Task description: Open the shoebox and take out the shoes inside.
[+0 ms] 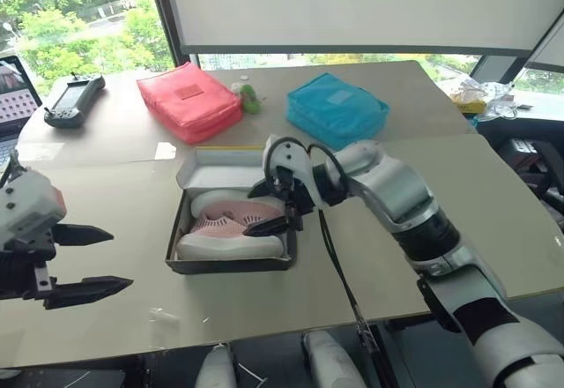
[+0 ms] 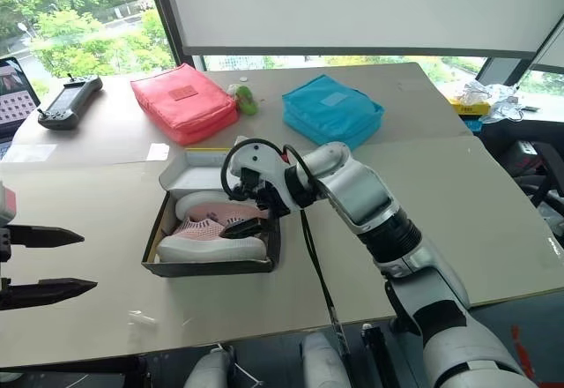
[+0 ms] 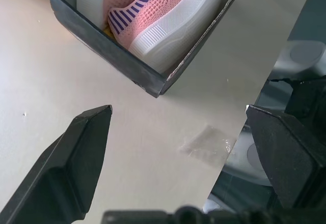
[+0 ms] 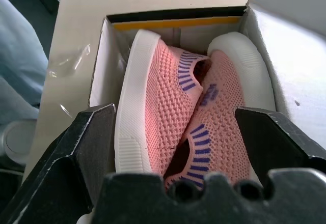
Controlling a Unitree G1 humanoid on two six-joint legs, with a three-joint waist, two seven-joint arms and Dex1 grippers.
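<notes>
My right gripper hid part of the shoes; the shoebox was cut off by the left wrist view's edge; its lid's face was hidden.

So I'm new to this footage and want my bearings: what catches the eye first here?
The open shoebox at the table's middle, with the pink knit shoes lying on their sides inside. The right gripper hangs open right over them, while the left gripper waits open off to the left. Behind, a red pouch and a blue pouch sit side by side.
</notes>
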